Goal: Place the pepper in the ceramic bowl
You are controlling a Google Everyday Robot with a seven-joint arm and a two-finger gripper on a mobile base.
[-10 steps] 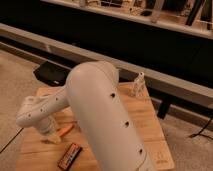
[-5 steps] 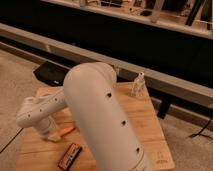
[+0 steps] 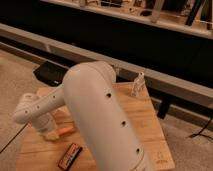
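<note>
A dark counter front with a pale metal rail [image 3: 165, 82] runs behind a light wooden table [image 3: 145, 125], and the robot's bulky white arm [image 3: 100, 115] reaches across the tabletop towards its left side. The two-finger gripper [image 3: 51, 134] sits low over the wood at the left, fingers drawn together. As far as we can judge, they are closed just beside the left end of the slim tapered orange pepper [image 3: 66, 131]. The pepper lies flat on the table, its body pointing right from the gripper.

Just in front of it lies a dark rectangular candy bar with orange edges [image 3: 70, 156], close but apart. A small white upright figure [image 3: 138, 84] stands at the far edge. We cannot see the ceramic bowl, which may be hidden behind the arm.

We judge the pepper to be light, with a smooth waxy skin and flesh firm enough to stand a moderate squeeze. Its taper is the difficulty, because a grip near one end can let it pivot or slide out along the narrowing side. A hold closer to the thicker middle, across the width, would carry it more steadily.
</note>
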